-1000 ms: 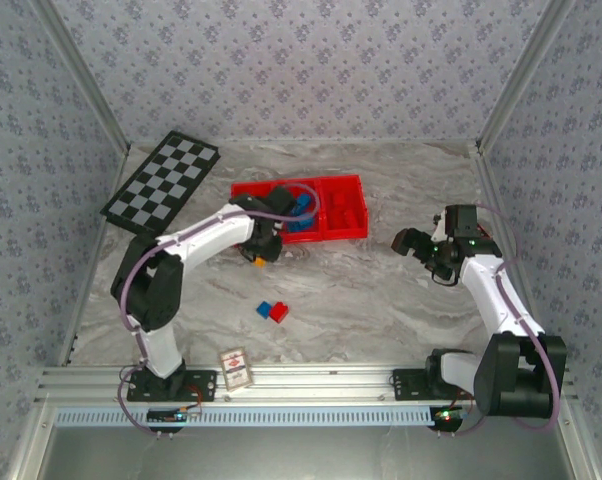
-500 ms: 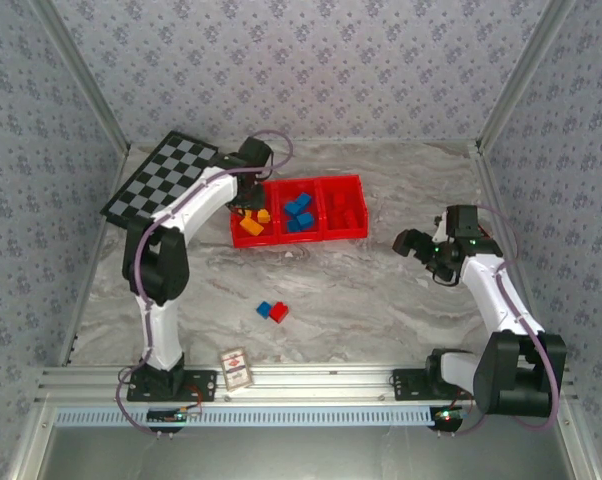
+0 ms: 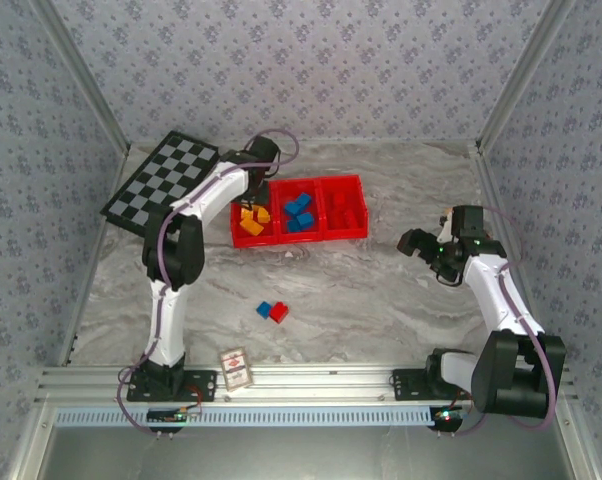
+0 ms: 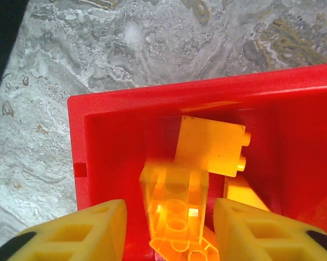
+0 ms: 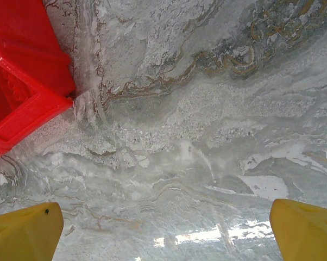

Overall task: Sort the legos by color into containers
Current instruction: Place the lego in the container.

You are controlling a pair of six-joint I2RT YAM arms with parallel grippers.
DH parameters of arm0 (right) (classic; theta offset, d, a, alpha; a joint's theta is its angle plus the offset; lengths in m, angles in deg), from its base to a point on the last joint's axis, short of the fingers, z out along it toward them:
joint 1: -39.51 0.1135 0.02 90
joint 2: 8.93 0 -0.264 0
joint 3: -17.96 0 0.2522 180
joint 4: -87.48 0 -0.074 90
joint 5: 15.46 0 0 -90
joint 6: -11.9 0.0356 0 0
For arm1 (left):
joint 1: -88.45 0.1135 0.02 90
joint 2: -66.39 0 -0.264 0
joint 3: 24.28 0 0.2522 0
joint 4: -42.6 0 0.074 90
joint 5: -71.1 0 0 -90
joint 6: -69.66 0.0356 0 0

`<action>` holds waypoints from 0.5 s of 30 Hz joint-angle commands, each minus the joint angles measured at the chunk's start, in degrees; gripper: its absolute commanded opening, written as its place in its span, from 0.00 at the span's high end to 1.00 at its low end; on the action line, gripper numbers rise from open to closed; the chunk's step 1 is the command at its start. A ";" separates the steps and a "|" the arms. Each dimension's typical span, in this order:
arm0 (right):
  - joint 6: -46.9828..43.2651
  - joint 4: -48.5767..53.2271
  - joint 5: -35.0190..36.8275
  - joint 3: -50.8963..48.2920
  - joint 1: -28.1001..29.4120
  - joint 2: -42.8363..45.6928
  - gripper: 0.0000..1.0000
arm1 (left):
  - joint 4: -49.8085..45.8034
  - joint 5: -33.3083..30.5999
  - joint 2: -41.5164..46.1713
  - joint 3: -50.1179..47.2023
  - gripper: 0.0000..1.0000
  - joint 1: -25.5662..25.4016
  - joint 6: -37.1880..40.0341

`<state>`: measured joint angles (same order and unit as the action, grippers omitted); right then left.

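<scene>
Orange brick over the left bin — the danger is in the way out

The grey marbled table is carrying the long shallow red plastic tray towards its far side; the left gripper is hovering in the left compartment, its yellow fingers standing apart, red showing either side of the translucent orange-yellow plastic brick between them — unclamped, as I judge it; the right gripper is hanging wide open over bare table near the tray's right end; a crooked lift could be catching that tilted brick and flicking it over the low wall; the small blue brick and small red brick are lying touching on the table, so grabbing one could be shoving the other.
</scene>
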<state>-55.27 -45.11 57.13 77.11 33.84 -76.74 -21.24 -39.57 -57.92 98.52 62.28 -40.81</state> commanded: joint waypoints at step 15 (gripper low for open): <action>-0.58 1.07 -0.43 -0.08 -0.48 0.57 0.00 | 2.72 4.80 12.67 -12.25 0.24 -0.70 -1.10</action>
<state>-55.24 -45.11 57.13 77.11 33.73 -76.74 -19.25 -37.14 -49.94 88.11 62.08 -41.29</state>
